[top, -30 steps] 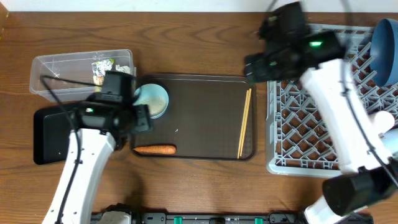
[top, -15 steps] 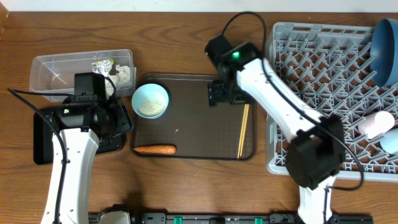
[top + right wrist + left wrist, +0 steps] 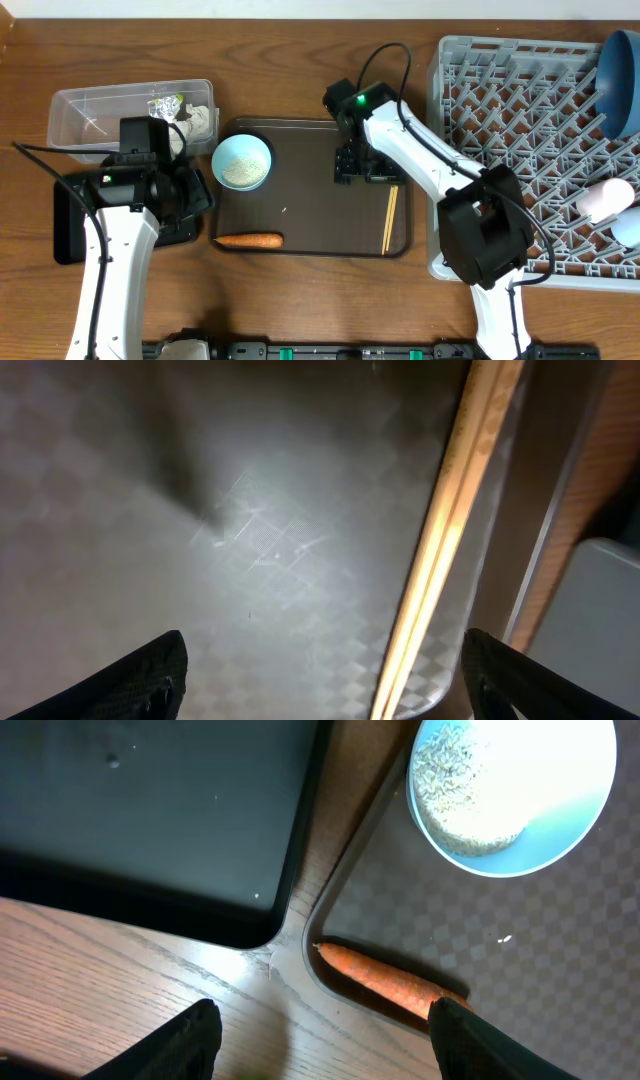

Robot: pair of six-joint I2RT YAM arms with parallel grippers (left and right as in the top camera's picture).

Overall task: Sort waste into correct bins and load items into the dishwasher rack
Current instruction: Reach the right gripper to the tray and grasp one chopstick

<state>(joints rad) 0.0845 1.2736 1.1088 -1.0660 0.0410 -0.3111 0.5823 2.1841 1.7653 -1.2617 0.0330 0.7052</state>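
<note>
Looking down from overhead, I found the right gripper (image 3: 358, 166) over the brown serving tray (image 3: 300, 205), near its far right corner. Bare tray floor lay open toward the bowl (image 3: 242, 162) of rice. On the other side room was tight: the chopsticks (image 3: 390, 218) lay just inside the tray's raised rim, with the grey rack (image 3: 520, 130) close beyond it. In the right wrist view its fingers (image 3: 150, 680) stood wide apart and held nothing, the chopsticks (image 3: 450, 530) lying nearer the right-hand one. The left gripper (image 3: 325, 1045) was also spread and empty, above the gap where the black tray (image 3: 150, 830) nearly meets the serving tray's corner. The carrot (image 3: 385, 982) lay against that corner's rim.

Compared with half a second before, the right gripper had slid a little nearer me and toward the chopsticks; a second before, it had been up by the rack's corner. The left arm had not moved in that half second.

The chopsticks lay side by side, their long axis running front to back along the tray's right edge, far ends hidden under the arm. The carrot ran crosswise along the near rim, thin tip toward the black tray.
</note>
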